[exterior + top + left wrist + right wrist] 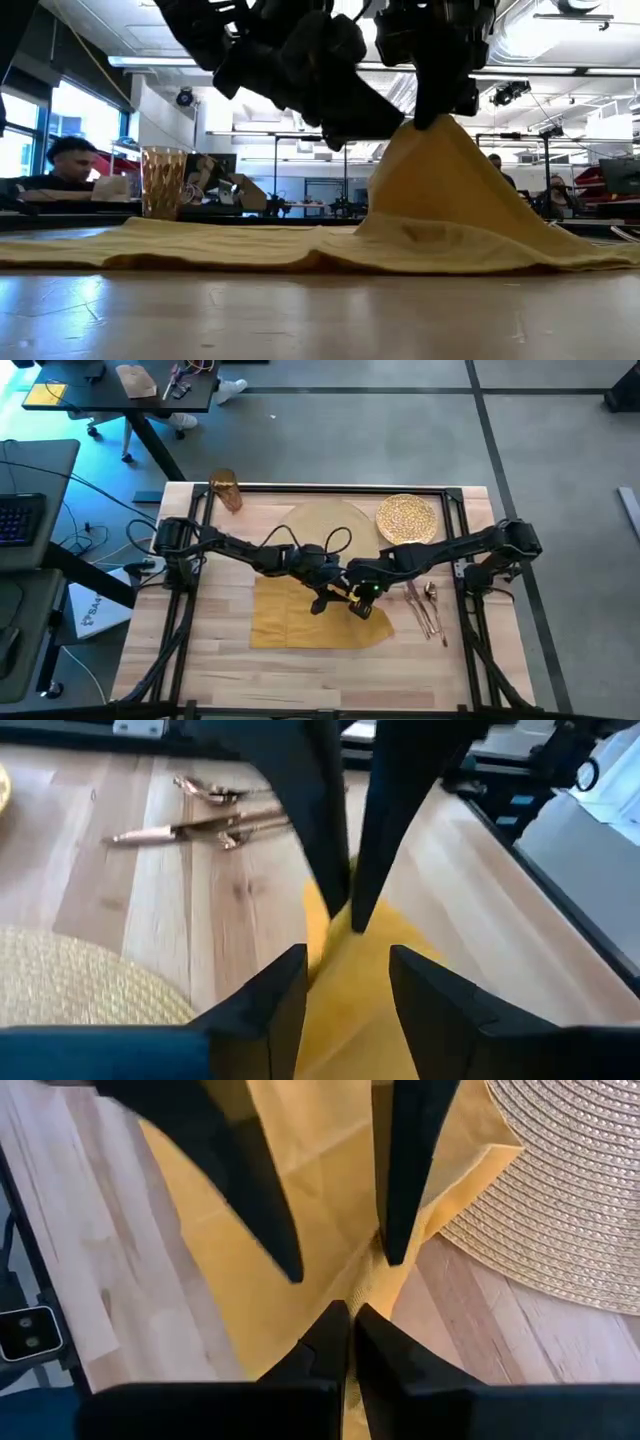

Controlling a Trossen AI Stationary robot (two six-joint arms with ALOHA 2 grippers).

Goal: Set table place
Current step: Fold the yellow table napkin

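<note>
The yellow napkin (300, 622) lies on the table (220, 660) just near of the tan woven placemat (325, 525). Its right part is pulled up into a peak (430, 150). My right gripper (362, 608) is shut on that peak. Beside the peak, my left gripper (322, 603) hangs open over the napkin (360, 1000); whether its fingers touch the cloth, I cannot tell. The gold speckled plate (406, 518) rests partly on the placemat's far right edge. The amber cup (226, 490) stands at the far left. Copper cutlery (428, 608) lies to the right. My right gripper pinches a raised ridge of the napkin (352, 1285) between its two fingers, coming from above with the fingers pointing down. The cloth rises taut to the fingers like a tent (440, 135). The rest of the napkin (200, 245) lies on the table.
The black rail frame (330, 488) runs around the tabletop. The cutlery (215, 820) lies close to the right of both grippers. Bare wood (300, 675) shows along the near edge. A dark desk (120, 390) stands beyond the table, and people sit in the room behind (60, 165).
</note>
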